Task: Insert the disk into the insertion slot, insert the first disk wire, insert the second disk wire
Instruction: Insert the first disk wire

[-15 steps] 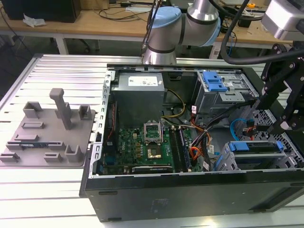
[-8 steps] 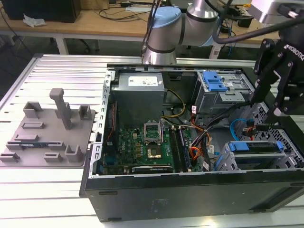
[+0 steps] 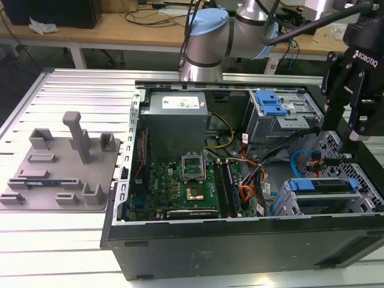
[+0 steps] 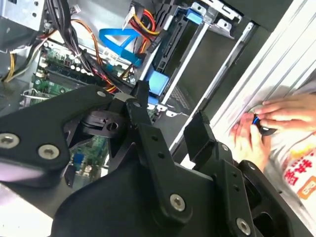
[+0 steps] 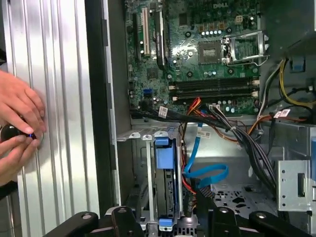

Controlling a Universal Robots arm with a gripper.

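Exterior view puts the pincer above the open computer case, toward that view's right, its jaws spread wide with nothing between them. The disk already sits in the insertion slot, its blue carrier seen end-on in the first wrist view, so the first step looks done. The second disk wire curls in a loop just beside the disk, and the first disk wire runs down near it. Whether either plug is seated I cannot tell, so I would count both wire steps as not yet settled. A person's hands rest on the ribbed tabletop beside the case.
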